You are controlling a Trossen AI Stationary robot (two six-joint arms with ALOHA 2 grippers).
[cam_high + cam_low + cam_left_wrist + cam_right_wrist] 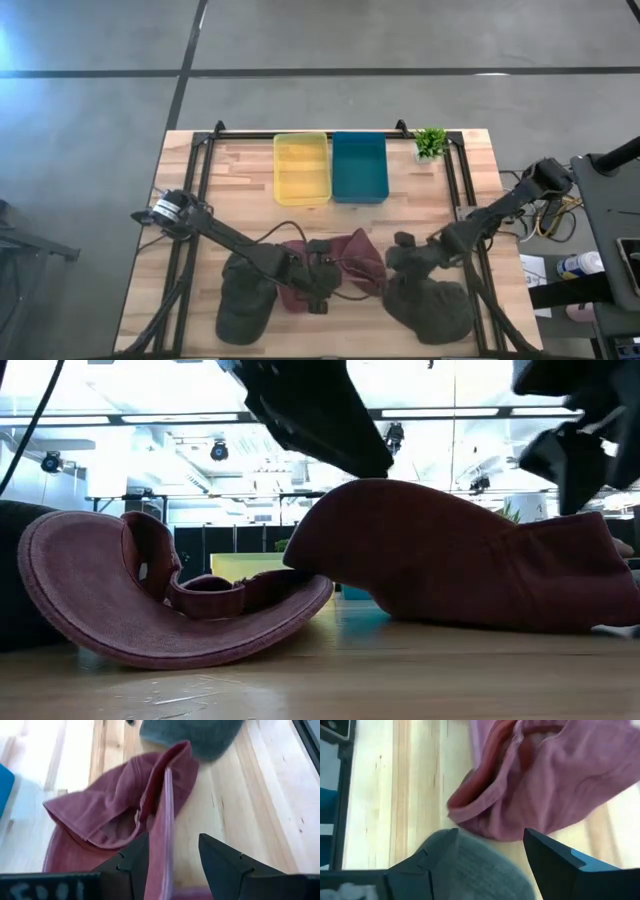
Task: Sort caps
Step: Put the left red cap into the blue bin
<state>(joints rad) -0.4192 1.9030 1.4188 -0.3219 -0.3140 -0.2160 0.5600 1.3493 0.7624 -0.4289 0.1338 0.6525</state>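
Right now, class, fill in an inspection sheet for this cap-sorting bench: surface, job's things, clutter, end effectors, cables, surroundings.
Surface: wooden table, inside a black frame.
Job's things: two maroon caps at front centre; olive caps front left and front right; yellow bin and teal bin empty.
Clutter: small green plant at the back right.
End effectors: left end effector open, astride a maroon brim; right end effector open over the right olive cap.
Cables: wires beside the table's right edge.
Surroundings: grey floor.
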